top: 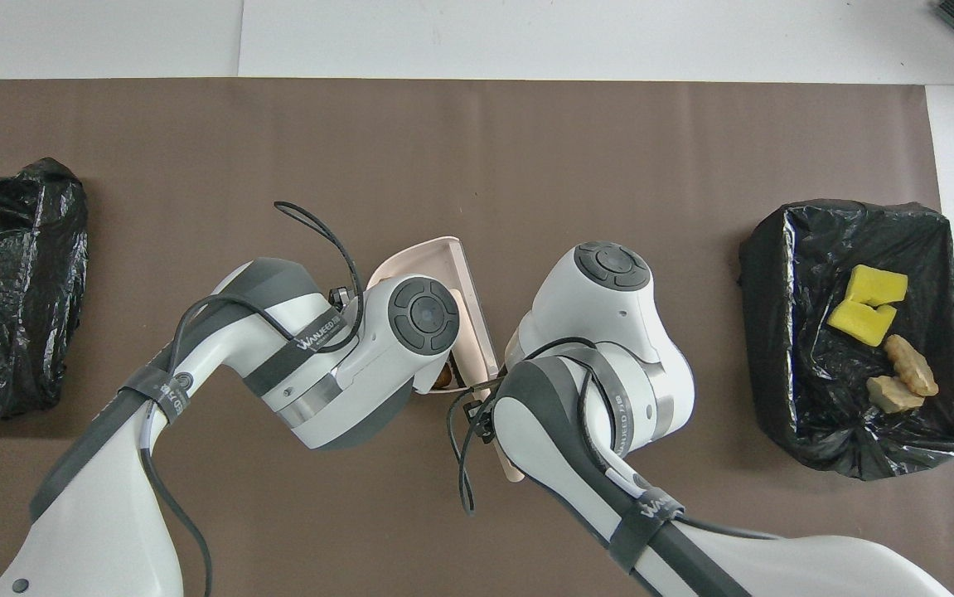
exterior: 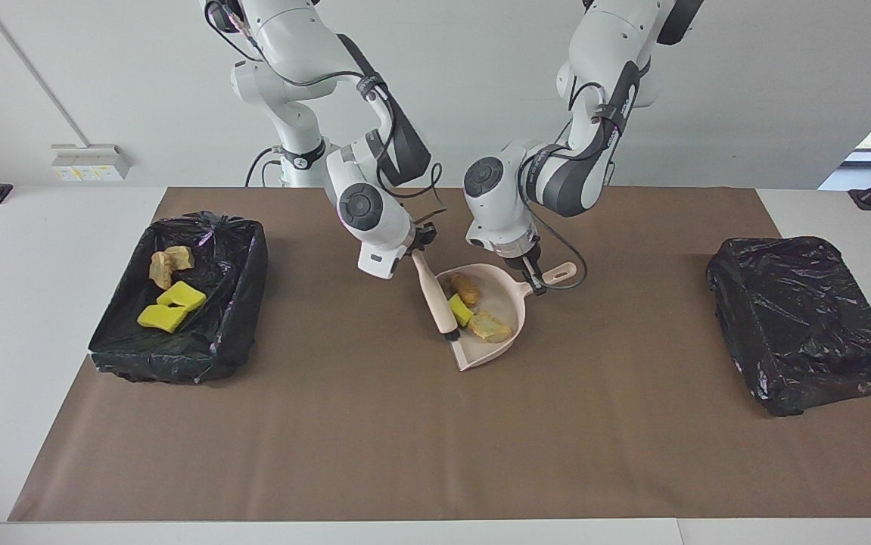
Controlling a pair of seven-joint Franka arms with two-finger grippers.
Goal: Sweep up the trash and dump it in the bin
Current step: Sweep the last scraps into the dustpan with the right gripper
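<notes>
Brown paper covers the table, with an open black-lined bin (exterior: 178, 303) at mid-left of the facing view holding four scraps and a second black bag (exterior: 798, 322) at mid-right. At frame centre the left gripper (exterior: 532, 284) is clamped on the handle of the pink dustpan (exterior: 507, 314), apparently pinning it flat with its mouth toward the brush. The right gripper (exterior: 418, 250), fingers closed on the brush (exterior: 435, 299), lays its bristles across that mouth, so the yellow sponge chunk (exterior: 460, 309) sits inside beside two brown lumps (exterior: 467, 288), below both sets of fingers.
</notes>
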